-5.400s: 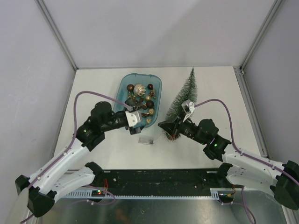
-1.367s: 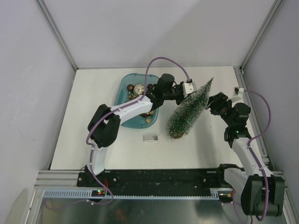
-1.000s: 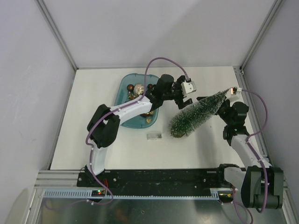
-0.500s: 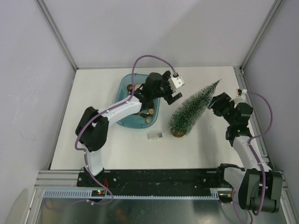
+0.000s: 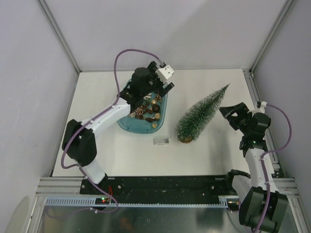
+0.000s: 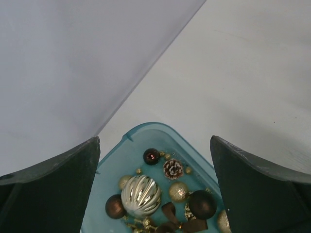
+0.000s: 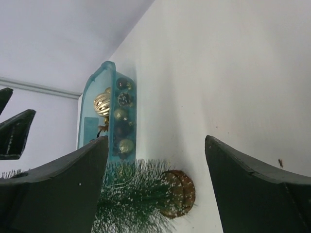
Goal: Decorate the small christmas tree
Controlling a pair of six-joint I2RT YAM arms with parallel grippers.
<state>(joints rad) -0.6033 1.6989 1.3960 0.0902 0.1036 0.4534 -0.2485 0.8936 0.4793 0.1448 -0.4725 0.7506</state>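
Meanwhile, the small christmas tree sits bare on the table just right of the teal tray, slanting from base to tip toward the right gripper, spread wide and empty nearby; the left gripper, equally wide, hovers over the tray's ornaments.

Bright, even, diffuse light, faint soft shadows on the white table, wrist-view foregrounds dark and slightly soft.

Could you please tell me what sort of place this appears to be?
Likely a lab robot test cell: a white tabletop walled by plain grey panels on aluminium posts, with two white robot arms bolted to a black rail.
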